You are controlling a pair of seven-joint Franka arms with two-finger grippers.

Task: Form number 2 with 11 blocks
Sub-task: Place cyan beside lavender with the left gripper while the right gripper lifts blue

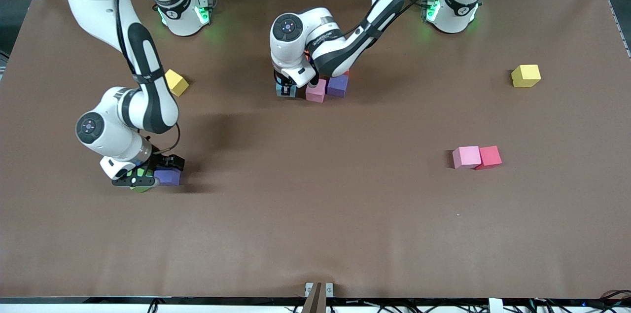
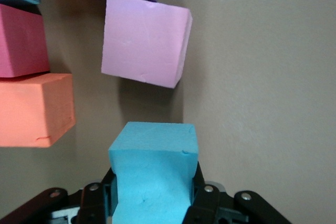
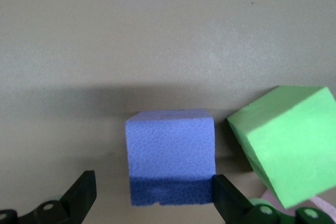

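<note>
Light blue block sits clamped in left tool; purple block between wide right tool.

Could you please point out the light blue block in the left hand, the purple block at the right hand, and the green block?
light blue block [image 2: 152, 174], left wrist view, facing side
purple block [image 3: 170, 153], right wrist view, top face
green block [image 3: 289, 140], right wrist view, facing side
</note>
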